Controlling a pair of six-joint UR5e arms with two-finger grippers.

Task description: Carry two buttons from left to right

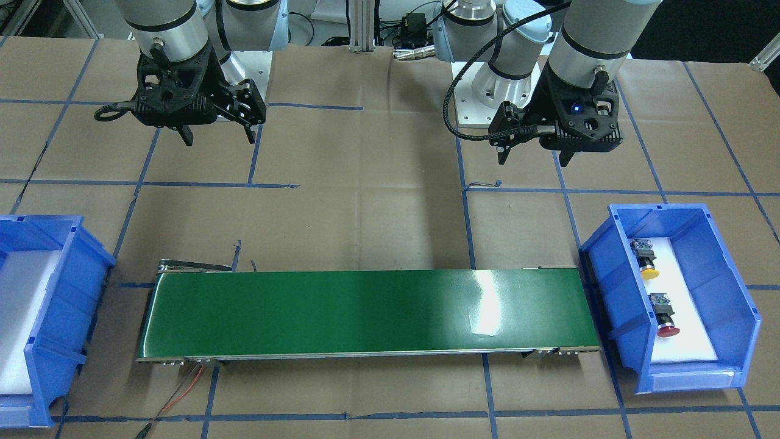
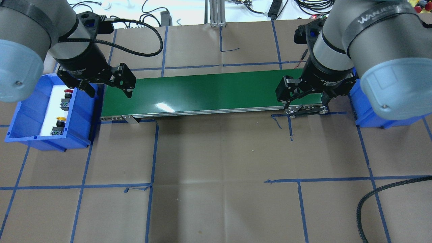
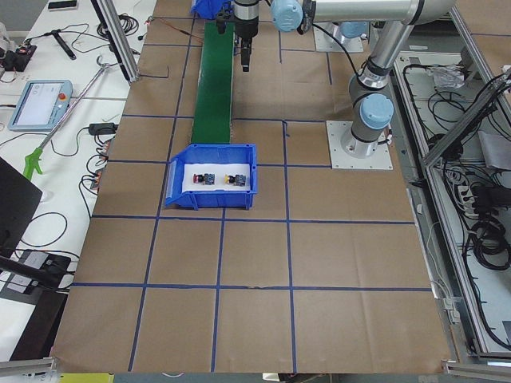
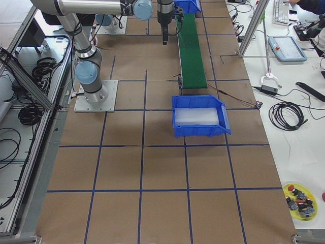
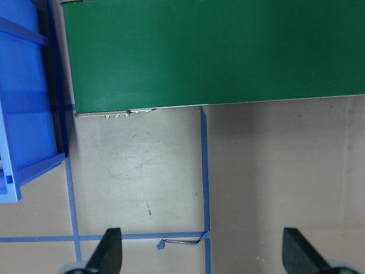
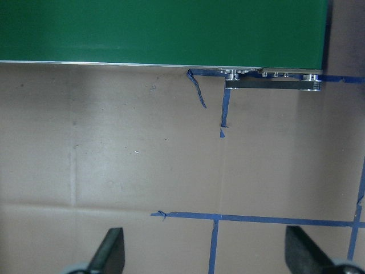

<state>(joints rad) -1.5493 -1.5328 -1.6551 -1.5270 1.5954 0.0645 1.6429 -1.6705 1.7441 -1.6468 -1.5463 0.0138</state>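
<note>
The two buttons lie on white foam in the blue bin (image 2: 30, 116) on my left. The yellow button (image 2: 59, 122) (image 1: 647, 268) is nearer my base, and the red button (image 2: 66, 96) (image 1: 665, 322) lies beyond it. Both also show in the exterior left view, red (image 3: 206, 179) and yellow (image 3: 234, 179). My left gripper (image 2: 109, 93) (image 1: 533, 160) hangs open and empty above the table, beside the bin and the belt's left end. My right gripper (image 2: 305, 105) (image 1: 219, 140) hangs open and empty by the belt's right end. Both wrist views show spread fingers (image 5: 111, 251) (image 6: 111, 251) over brown paper.
A green conveyor belt (image 1: 365, 311) (image 2: 202, 91) runs between the two bins. A second blue bin (image 1: 55, 341) (image 4: 199, 133) holding only white foam stands at the belt's right end. Brown paper with blue tape lines covers the table. Thin wires (image 1: 177, 393) trail from the belt.
</note>
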